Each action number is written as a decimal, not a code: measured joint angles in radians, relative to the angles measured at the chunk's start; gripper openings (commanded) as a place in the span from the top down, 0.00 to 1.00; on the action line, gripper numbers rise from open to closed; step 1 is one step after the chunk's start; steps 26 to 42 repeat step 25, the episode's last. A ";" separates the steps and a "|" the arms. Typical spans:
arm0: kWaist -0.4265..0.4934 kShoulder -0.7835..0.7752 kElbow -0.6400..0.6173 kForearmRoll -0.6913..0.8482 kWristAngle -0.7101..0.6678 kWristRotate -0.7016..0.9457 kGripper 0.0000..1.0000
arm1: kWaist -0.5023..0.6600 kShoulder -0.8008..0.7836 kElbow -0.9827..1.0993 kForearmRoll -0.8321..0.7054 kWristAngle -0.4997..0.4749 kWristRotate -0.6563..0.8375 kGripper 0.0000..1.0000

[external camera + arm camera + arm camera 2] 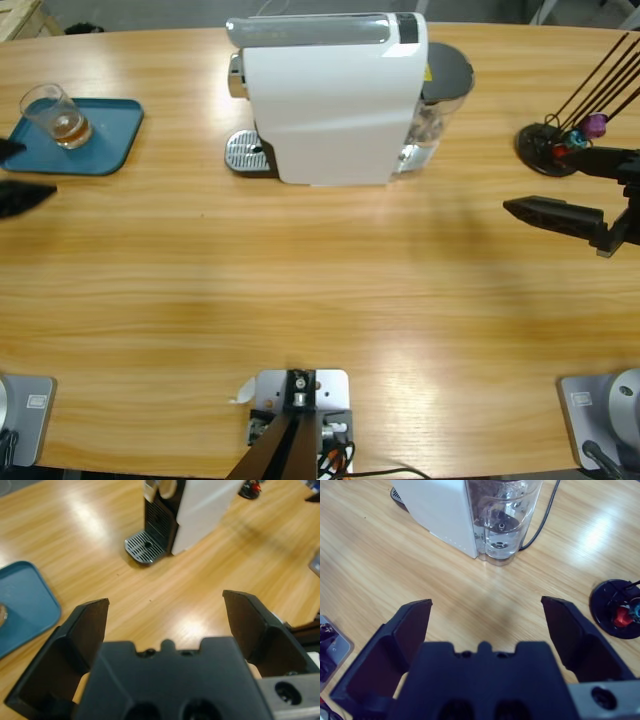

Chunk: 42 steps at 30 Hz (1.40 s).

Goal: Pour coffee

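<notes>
A clear glass [55, 112] stands on a blue tray [110, 140] at the table's far left. A shallow layer of amber coffee [68, 128] lies in its bottom. My left gripper [35, 170] hovers open at the left edge, just in front of the tray, holding nothing. The left wrist view looks past its open jaws [165, 600] at the tray's corner [25, 605] and the machine's drip grate [145, 547]. At the right side my right gripper [540, 180] is open and empty, and its wrist view [486, 601] faces the machine's water tank [502, 520].
A big white coffee machine [330, 100] stands at the back middle, its metal drip grate [243, 152] on its left. A black capsule stand [548, 148] with thin rods sits at the back right, close to my right gripper. A cable [542, 520] runs behind the tank.
</notes>
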 measured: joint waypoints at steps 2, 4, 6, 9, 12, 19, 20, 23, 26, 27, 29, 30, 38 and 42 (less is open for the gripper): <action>-0.003 -0.041 0.012 0.005 -0.007 0.002 0.02 | 0.000 0.000 0.000 -0.002 0.000 0.000 0.00; -0.003 -0.065 0.017 0.005 -0.007 0.015 0.02 | 0.000 0.000 0.000 -0.003 -0.001 0.000 0.00; -0.003 -0.071 0.018 0.005 -0.001 0.037 0.02 | 0.000 0.000 0.001 -0.004 -0.007 0.000 0.00; -0.003 -0.071 0.019 0.004 0.008 0.046 0.02 | 0.000 -0.001 0.003 -0.006 -0.029 0.000 0.00; -0.003 -0.071 0.041 -0.006 -0.002 0.049 0.02 | 0.000 -0.005 0.007 -0.007 -0.060 0.000 0.00; -0.003 -0.113 0.074 -0.022 -0.030 0.061 0.02 | 0.000 -0.023 0.009 -0.009 -0.064 0.000 0.00; -0.003 -0.118 0.081 -0.026 -0.030 0.061 0.02 | 0.000 -0.023 0.012 -0.012 -0.064 0.000 0.00; -0.003 -0.127 0.090 -0.036 -0.030 0.065 0.01 | 0.000 -0.023 0.014 -0.025 -0.064 0.000 0.00; -0.003 -0.134 0.092 -0.037 -0.025 0.068 0.01 | 0.000 -0.023 0.017 -0.031 -0.067 0.000 0.00; -0.003 -0.134 0.092 -0.037 -0.025 0.068 0.01 | 0.000 -0.023 0.017 -0.031 -0.067 0.000 0.00; -0.003 -0.134 0.092 -0.037 -0.025 0.068 0.01 | 0.000 -0.023 0.017 -0.031 -0.067 0.000 0.00; -0.003 -0.134 0.092 -0.037 -0.025 0.068 0.01 | 0.000 -0.023 0.017 -0.031 -0.067 0.000 0.00; -0.003 -0.134 0.092 -0.037 -0.025 0.068 0.01 | 0.000 -0.023 0.017 -0.031 -0.067 0.000 0.00; -0.003 -0.134 0.092 -0.037 -0.025 0.068 0.01 | 0.000 -0.023 0.017 -0.031 -0.067 0.000 0.00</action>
